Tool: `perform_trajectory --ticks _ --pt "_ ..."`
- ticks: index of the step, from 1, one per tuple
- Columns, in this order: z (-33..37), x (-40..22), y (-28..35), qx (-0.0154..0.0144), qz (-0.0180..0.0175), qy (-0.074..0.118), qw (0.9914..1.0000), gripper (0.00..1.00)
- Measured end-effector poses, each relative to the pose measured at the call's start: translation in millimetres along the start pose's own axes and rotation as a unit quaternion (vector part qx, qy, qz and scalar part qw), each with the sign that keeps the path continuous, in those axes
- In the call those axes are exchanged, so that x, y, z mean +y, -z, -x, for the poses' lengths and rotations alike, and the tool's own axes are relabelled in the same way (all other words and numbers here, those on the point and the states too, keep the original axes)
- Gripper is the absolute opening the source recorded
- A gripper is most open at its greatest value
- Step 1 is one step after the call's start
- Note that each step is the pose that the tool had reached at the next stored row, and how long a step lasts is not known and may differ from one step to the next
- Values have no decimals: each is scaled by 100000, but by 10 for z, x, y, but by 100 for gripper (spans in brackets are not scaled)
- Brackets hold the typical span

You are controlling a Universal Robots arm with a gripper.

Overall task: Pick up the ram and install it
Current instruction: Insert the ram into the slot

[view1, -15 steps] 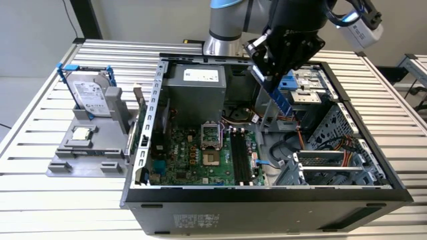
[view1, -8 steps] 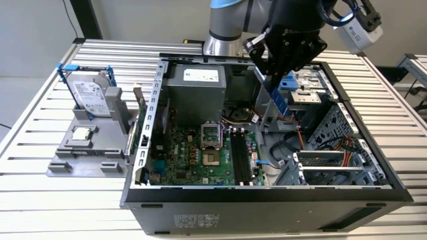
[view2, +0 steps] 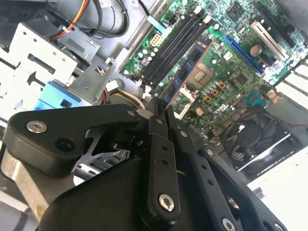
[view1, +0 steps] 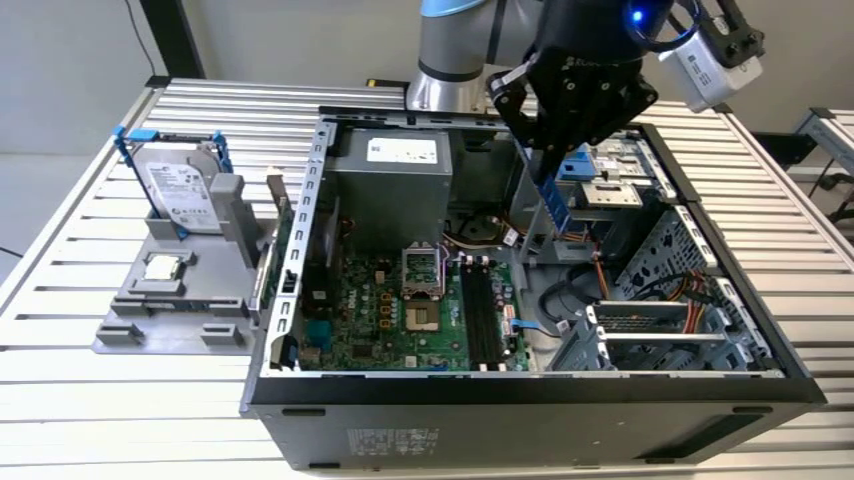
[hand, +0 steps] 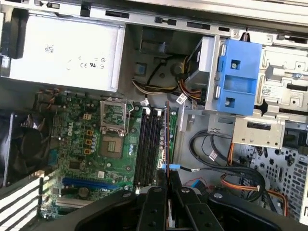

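My gripper (view1: 546,150) hangs over the open computer case, shut on the ram (view1: 555,205), a thin board that points down into the case. In the second wrist view the ram (view2: 185,72) sticks out from between the black fingers (view2: 159,139), with dark chips on its face. In the first wrist view the ram (hand: 167,139) shows edge-on, above the motherboard and next to the long black memory slots (hand: 147,144). The slots (view1: 483,310) lie on the green motherboard (view1: 374,310), well below the ram's lower end.
The case (view1: 534,385) stands on a slatted metal table. Inside it are a grey power supply (view1: 394,170), a blue drive bracket (hand: 238,77), loose cables (hand: 231,173) and a fan (hand: 24,144). At the exterior view's left, a grey stand (view1: 174,310) carries a hard drive (view1: 180,190) and a processor chip (view1: 163,266).
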State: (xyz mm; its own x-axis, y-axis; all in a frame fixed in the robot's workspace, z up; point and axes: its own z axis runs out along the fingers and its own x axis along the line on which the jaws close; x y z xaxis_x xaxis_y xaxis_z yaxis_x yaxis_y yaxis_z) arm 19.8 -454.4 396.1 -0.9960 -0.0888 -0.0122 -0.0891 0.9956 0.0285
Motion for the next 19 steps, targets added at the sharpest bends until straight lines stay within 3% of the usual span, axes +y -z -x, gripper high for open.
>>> perform_trajectory --ticks 6,12,19 --pt "0 0 0 -109 -48 -3839 99926 0" --pt "0 0 0 -210 -89 -7346 99730 0" --pt "4 -1 -17 -215 -98 -7602 99710 0"
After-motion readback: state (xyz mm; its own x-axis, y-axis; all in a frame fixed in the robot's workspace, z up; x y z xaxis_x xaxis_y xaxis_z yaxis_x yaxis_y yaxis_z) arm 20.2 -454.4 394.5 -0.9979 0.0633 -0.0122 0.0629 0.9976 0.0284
